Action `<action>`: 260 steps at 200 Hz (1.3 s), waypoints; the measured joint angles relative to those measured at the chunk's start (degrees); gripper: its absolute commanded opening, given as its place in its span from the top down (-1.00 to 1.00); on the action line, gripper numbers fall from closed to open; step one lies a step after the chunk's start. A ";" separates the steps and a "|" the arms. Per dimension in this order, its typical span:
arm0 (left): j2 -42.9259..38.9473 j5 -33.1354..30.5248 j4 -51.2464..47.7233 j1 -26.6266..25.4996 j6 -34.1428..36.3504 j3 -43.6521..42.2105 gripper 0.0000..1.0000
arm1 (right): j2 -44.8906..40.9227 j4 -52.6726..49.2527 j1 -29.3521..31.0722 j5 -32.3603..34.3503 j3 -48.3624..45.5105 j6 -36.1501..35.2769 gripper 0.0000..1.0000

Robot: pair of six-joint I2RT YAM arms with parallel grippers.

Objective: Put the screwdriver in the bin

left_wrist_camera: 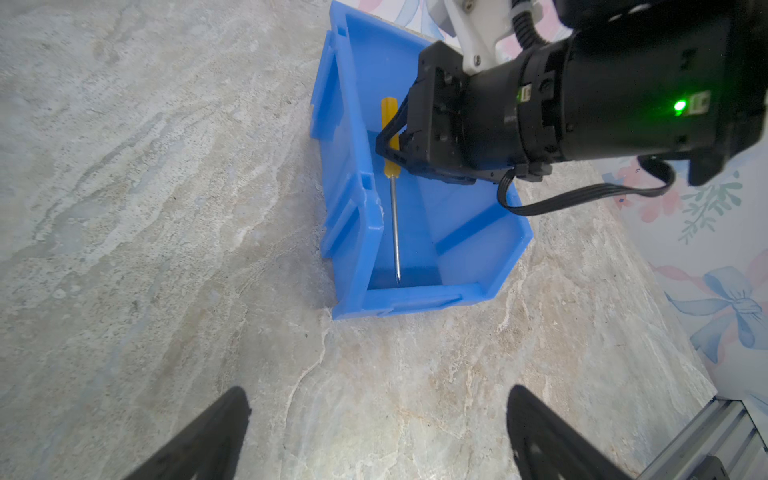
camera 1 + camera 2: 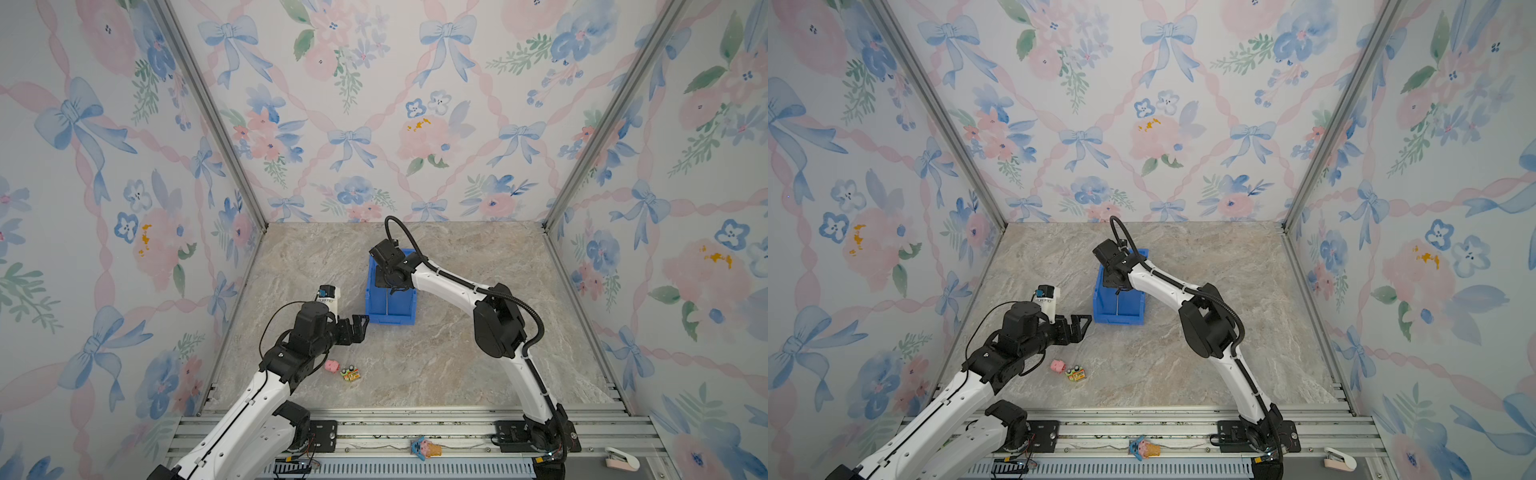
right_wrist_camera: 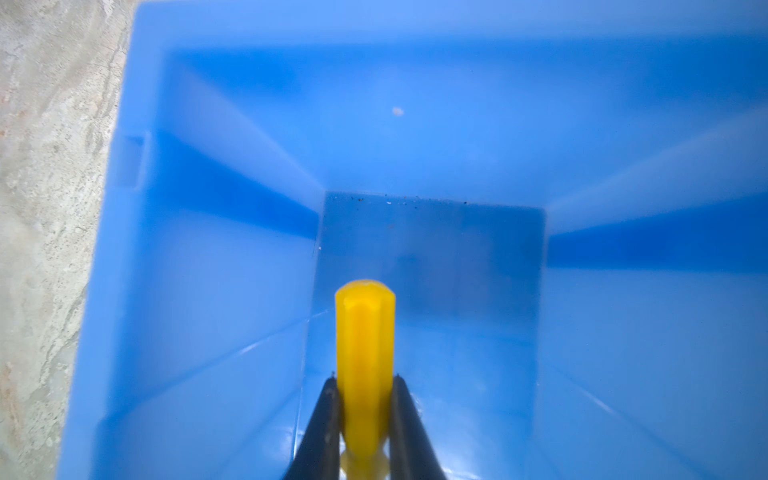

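Item: screwdriver (image 1: 390, 137). Yellow handle, thin silver shaft. Location: inside the opening of the bin (image 1: 353, 232), shaft sloping down, tip low near the bin's lipped front end; whether the tip touches the floor cannot be told. In both top views only the thin shaft (image 2: 387, 300) shows under the wrist.

Item: bin. Bright blue, rectangular, standing on the marble-patterned table (image 2: 457, 353), mid-table, toward the back.

Item: right gripper (image 3: 365, 390). Poised over the bin's back half, both fingers (image 3: 322, 419) clamped against the sides of the yellow handle; handle end projects past the fingertips.

Item: left gripper (image 2: 360, 323). Raised well above the table just beside the bin's front left corner, apart from it. Fingers (image 1: 199, 440) spread wide, nothing between them.

Item: pink toy (image 2: 331, 366). On the table beside the left arm's wrist, well apart from the bin.

Item: small green and orange toy (image 2: 350, 372). Just beside the pink toy.

Item: white object with blue part (image 2: 329, 296). Upright, partly behind the left arm; the camera mounted on its wrist.
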 measured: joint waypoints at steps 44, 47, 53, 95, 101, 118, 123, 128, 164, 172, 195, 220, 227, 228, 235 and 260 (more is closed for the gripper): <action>0.00 0.00 0.37 0.33 0.42 0.00 -0.95 | 0.00 -0.15 0.00 0.87 -0.02 -0.17 0.52; 0.00 -0.02 0.39 0.33 0.42 0.00 -0.95 | 0.00 -0.13 0.00 0.92 -0.02 -0.24 0.50; 0.00 -0.02 0.42 0.33 0.46 0.00 -0.95 | 0.00 -0.13 0.00 1.14 -0.02 -0.26 0.47; 0.00 0.00 0.42 0.37 1.01 0.00 -0.95 | -0.26 -0.09 -0.02 2.80 -0.07 -1.55 0.05; 0.00 0.00 0.42 0.37 1.07 0.00 -0.95 | -0.46 -0.07 0.00 3.06 -0.07 -1.73 0.02; -0.02 0.02 0.42 0.48 1.11 0.00 -0.95 | -1.42 -0.07 0.00 3.74 -0.09 -2.08 -0.03; -0.02 0.02 0.42 0.55 1.14 0.00 -0.95 | -1.79 -0.07 0.00 3.96 -0.09 -2.29 -0.04; -0.02 0.02 0.42 0.66 1.27 0.00 -0.95 | -2.29 -0.07 0.00 4.22 -0.09 -2.45 -0.05; -0.07 -0.39 0.42 1.09 1.31 0.00 -0.95 | -7.78 0.07 0.79 6.64 -0.61 -5.55 -0.16; -0.07 -0.98 0.42 1.18 1.31 0.00 -0.95 | -9.64 0.26 1.03 7.45 -1.40 -6.23 -0.18; -0.07 -3.61 0.42 1.62 1.29 0.00 -0.95 | -16.63 0.94 2.12 9.46 -6.25 -8.24 -0.26; -0.07 -7.58 0.39 1.88 1.29 0.00 -0.95 | -25.68 1.20 2.82 11.87 -13.94 -9.57 -0.41; -0.07 -9.03 0.39 1.88 1.29 0.00 -0.95 | -28.39 1.22 2.86 12.66 -16.41 -9.86 -0.45; -0.07 -9.31 0.42 1.88 1.29 0.00 -0.95 | -28.94 1.22 2.89 12.72 -16.96 -10.08 -0.46; -0.07 -10.95 0.39 1.88 1.29 0.00 -0.95 | -31.67 1.16 2.91 13.57 -19.56 -10.32 -0.52; -0.76 -16.87 0.52 2.14 1.33 -0.37 -0.95 | -42.42 0.63 2.84 17.14 -30.25 -10.80 -0.93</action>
